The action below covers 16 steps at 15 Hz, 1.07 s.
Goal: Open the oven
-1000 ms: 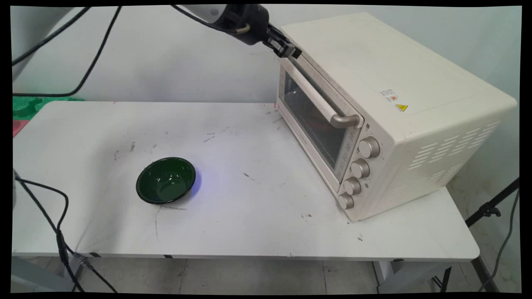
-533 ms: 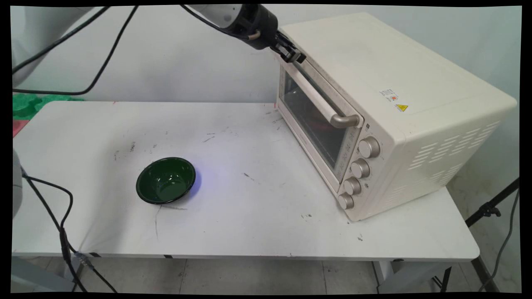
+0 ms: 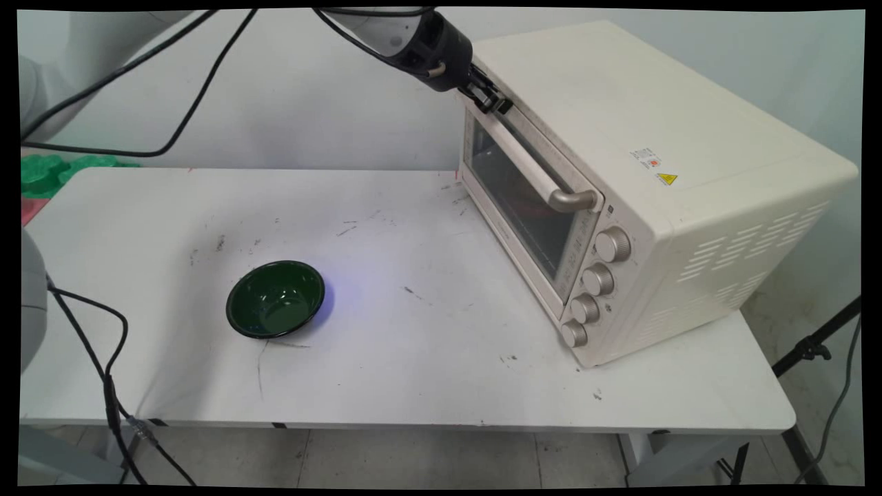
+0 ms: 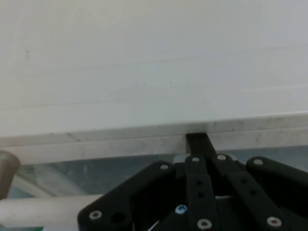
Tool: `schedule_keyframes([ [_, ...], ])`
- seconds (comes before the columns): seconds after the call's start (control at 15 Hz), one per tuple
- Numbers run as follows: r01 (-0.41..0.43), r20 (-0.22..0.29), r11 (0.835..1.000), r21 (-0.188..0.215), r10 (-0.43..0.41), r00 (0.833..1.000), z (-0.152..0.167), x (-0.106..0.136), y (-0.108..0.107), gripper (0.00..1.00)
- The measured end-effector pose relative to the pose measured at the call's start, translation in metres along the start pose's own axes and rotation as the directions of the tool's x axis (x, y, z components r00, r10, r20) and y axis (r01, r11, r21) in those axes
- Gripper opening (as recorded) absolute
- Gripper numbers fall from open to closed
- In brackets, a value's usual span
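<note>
The oven (image 3: 620, 186) sits on the right of the desk (image 3: 413, 372) with its door shut and nothing pulled down. The pincer (image 3: 495, 103) is pressed against the door's top edge at the far upper corner, above the handle (image 3: 534, 172). In the hand view the fingers (image 4: 197, 144) lie close together, closed on nothing, their tip wedged at the seam under the oven's top. The arm reaches in from the upper left, slanting down to the right. A green bowl (image 3: 275, 298) stands well apart, empty.
</note>
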Motion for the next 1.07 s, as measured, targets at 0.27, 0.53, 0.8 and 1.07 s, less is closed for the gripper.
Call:
schedule_keyframes([
  [0.27,-0.001,0.012,1.000,0.002,0.001,1.000,0.004,-0.003,0.001,0.00],
  [0.53,-0.004,0.023,1.000,0.001,0.004,1.000,0.006,-0.008,0.003,0.00],
  [0.8,-0.004,0.026,1.000,0.000,0.004,1.000,0.002,-0.014,0.003,0.00],
  [1.07,-0.002,0.029,1.000,0.002,0.002,1.000,-0.006,-0.023,0.001,0.00],
])
